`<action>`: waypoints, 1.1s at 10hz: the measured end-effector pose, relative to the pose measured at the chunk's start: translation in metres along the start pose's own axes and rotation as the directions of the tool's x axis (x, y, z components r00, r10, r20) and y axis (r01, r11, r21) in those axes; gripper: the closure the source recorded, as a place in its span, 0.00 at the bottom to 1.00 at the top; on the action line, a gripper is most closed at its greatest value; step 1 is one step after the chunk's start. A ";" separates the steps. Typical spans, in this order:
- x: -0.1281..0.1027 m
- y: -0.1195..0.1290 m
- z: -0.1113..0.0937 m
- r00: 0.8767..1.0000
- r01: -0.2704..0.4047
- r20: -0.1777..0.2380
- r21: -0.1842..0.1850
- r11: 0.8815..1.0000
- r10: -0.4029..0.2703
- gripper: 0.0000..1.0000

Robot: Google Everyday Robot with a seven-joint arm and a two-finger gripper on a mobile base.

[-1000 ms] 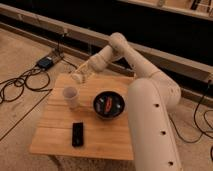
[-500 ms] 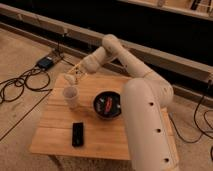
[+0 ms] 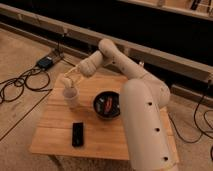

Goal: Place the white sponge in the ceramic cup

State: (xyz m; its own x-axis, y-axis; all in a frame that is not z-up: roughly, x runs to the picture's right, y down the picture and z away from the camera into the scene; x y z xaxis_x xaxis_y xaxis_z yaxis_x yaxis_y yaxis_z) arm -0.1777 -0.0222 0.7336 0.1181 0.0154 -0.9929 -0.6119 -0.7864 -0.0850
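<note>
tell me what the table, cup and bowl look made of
The table: pale wood, matte, plank lines show. The ceramic cup: smooth plain white, likely ceramic, possibly plastic. The black bowl: dark with slight sheen, plastic or glazed ceramic. The gripper hangs shut just above the cup.

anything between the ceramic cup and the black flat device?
Nothing: bare wooden table between ceramic cup and black flat device in the camera view. The gripper hangs just above the cup, jaws shut.
</note>
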 end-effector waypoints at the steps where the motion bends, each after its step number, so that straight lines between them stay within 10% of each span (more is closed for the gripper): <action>1: -0.003 -0.002 0.003 1.000 -0.004 -0.004 -0.004 1.000 0.004 1.00; 11: -0.018 -0.013 0.029 0.999 -0.020 -0.043 -0.001 1.000 0.020 1.00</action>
State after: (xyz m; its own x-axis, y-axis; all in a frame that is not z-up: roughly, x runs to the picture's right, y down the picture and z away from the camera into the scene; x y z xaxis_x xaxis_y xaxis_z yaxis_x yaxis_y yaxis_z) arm -0.1942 0.0060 0.7504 0.1392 -0.0265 -0.9899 -0.6135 -0.7870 -0.0653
